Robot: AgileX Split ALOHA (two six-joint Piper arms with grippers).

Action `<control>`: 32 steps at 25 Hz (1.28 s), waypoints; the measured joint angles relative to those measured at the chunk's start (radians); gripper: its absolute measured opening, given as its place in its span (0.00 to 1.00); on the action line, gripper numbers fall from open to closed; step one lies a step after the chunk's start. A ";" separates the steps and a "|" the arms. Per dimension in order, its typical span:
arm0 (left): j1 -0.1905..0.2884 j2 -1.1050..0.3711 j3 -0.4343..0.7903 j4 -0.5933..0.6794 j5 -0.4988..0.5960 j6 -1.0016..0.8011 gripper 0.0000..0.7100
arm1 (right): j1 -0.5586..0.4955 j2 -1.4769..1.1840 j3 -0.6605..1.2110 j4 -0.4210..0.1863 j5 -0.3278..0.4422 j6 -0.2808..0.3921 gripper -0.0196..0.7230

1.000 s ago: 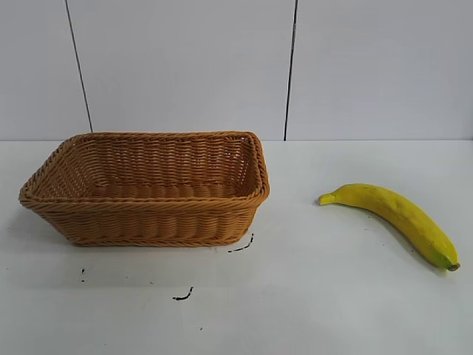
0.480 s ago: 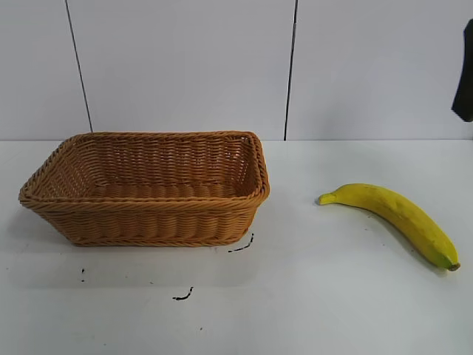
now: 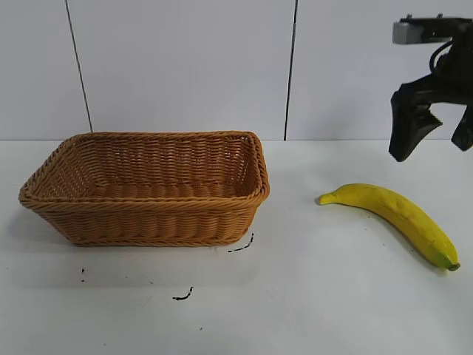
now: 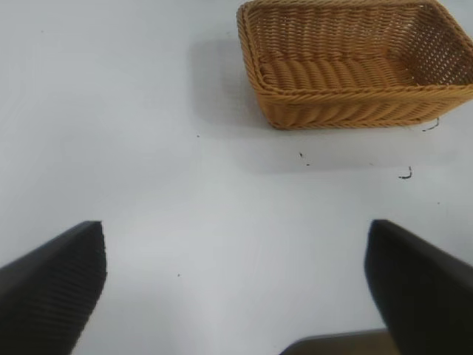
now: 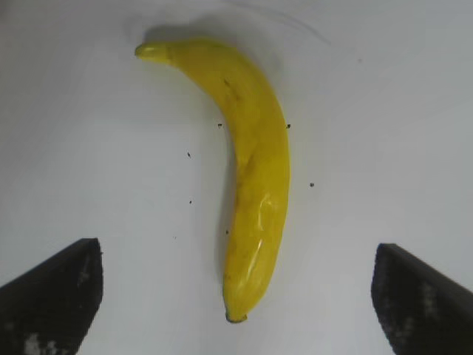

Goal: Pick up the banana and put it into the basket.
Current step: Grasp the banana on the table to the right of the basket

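Nothing yet done: in the exterior view the banana (image 3: 395, 220) lies untouched on the white desk (image 3: 310, 310), well apart from the empty basket (image 3: 148, 188) to its left. Above it, the right hand (image 3: 432, 140) hangs in the air with fingers spread wide, holding nothing; the grasp, lift and carry to the basket all remain, by this reckoning. From the left wrist, the left hand (image 4: 236, 285) is likewise spread and empty over bare desk, the basket (image 4: 355, 63) lying farther off. From the right wrist, the banana (image 5: 247, 185) sits between the parted fingertips (image 5: 55, 296), clear of both, its dark end nearest the camera.
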 joint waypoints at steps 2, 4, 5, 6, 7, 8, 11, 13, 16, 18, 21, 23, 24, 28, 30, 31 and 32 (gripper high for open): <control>0.000 0.000 0.000 0.000 0.000 0.000 0.97 | 0.000 0.034 0.000 0.000 -0.030 0.000 0.96; 0.000 0.000 0.000 0.000 0.000 0.000 0.97 | -0.001 0.062 0.000 0.000 -0.058 0.000 0.96; 0.000 0.000 0.000 0.000 0.000 0.000 0.97 | -0.001 0.069 0.000 0.000 -0.068 0.000 0.96; 0.000 0.000 0.000 0.000 0.000 0.000 0.97 | -0.001 0.076 0.000 0.000 -0.075 0.000 0.96; 0.000 0.000 0.000 0.000 0.000 0.000 0.97 | -0.002 0.078 0.000 0.000 -0.082 0.000 0.96; 0.000 0.000 0.000 0.000 0.000 0.000 0.97 | -0.002 0.079 0.000 0.000 -0.093 0.000 0.96; 0.000 0.000 0.000 0.000 0.000 0.000 0.97 | -0.004 0.079 0.000 0.000 -0.122 0.000 0.96; 0.000 0.000 0.000 0.000 0.000 0.000 0.97 | -0.004 0.082 -0.002 0.000 -0.131 0.000 0.96; 0.000 0.000 0.000 0.000 0.000 0.000 0.97 | -0.005 0.101 -0.002 0.000 -0.136 0.000 0.96; 0.000 0.000 0.000 0.000 0.000 0.000 0.97 | -0.006 0.112 -0.002 0.000 -0.136 0.004 0.96; 0.000 0.000 0.000 0.000 0.000 0.000 0.97 | -0.007 0.112 -0.002 -0.001 -0.142 0.025 0.91; 0.000 0.000 0.000 0.000 0.000 0.000 0.97 | -0.007 0.112 -0.002 -0.001 -0.144 0.038 0.76; 0.000 0.000 0.000 0.000 0.000 0.000 0.97 | -0.007 0.112 -0.002 -0.001 -0.144 0.046 0.67; 0.000 0.000 0.000 0.000 0.000 0.000 0.97 | -0.007 0.112 -0.002 -0.005 -0.146 0.055 0.43; 0.000 0.000 0.000 0.000 0.000 0.000 0.97 | -0.007 0.111 -0.002 -0.005 -0.140 0.053 0.43; 0.000 0.000 0.000 0.000 0.000 0.000 0.97 | -0.007 0.108 -0.002 -0.005 -0.129 0.053 0.43; 0.000 0.000 0.000 0.000 0.000 0.000 0.97 | -0.007 0.101 -0.002 -0.005 -0.113 0.053 0.43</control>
